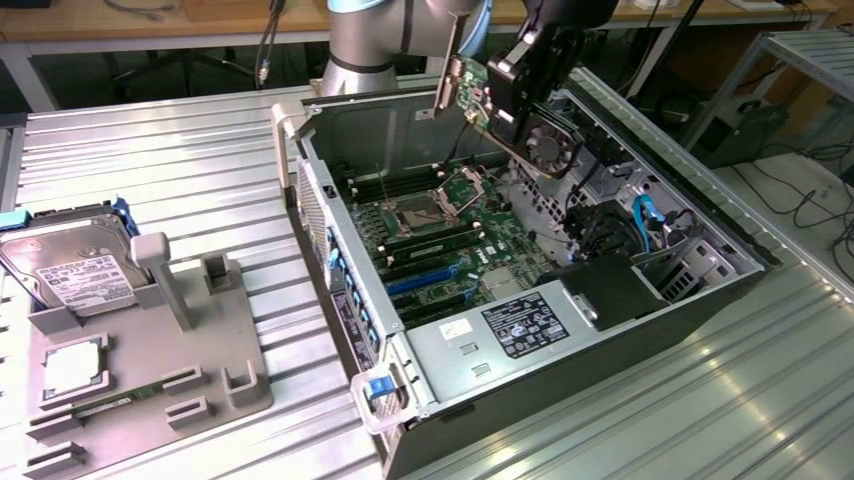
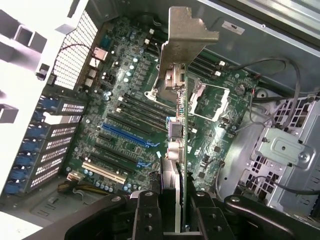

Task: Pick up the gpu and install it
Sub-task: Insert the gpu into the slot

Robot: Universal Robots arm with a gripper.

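Observation:
The gpu point(image 1: 550, 140) hangs tilted above the far end of the open computer case point(image 1: 534, 330), its black fan at the exterior view's right and its silvery bracket at the exterior view's left. My gripper point(image 1: 514, 95) is shut on its top edge. In the wrist view the gpu point(image 2: 181, 130) appears edge-on, bracket point(image 2: 182, 45) farthest from me, clamped between my gripper point(image 2: 177, 212) fingers point(image 2: 149, 215). Below it lies the green motherboard point(image 2: 125, 115) with a blue slot point(image 2: 127, 134) and the CPU socket point(image 2: 210, 97). The card is clear of the board, touching no slot.
A grey fixture tray point(image 1: 147, 370) at the exterior view's left holds a silver hard drive point(image 1: 74, 265) and a small square chip point(image 1: 74, 365). Inside the case are cables, a blue SATA lead point(image 1: 645, 225) and a drive cage point(image 2: 285, 150). Ribbed metal table point(image 1: 160, 170) all around.

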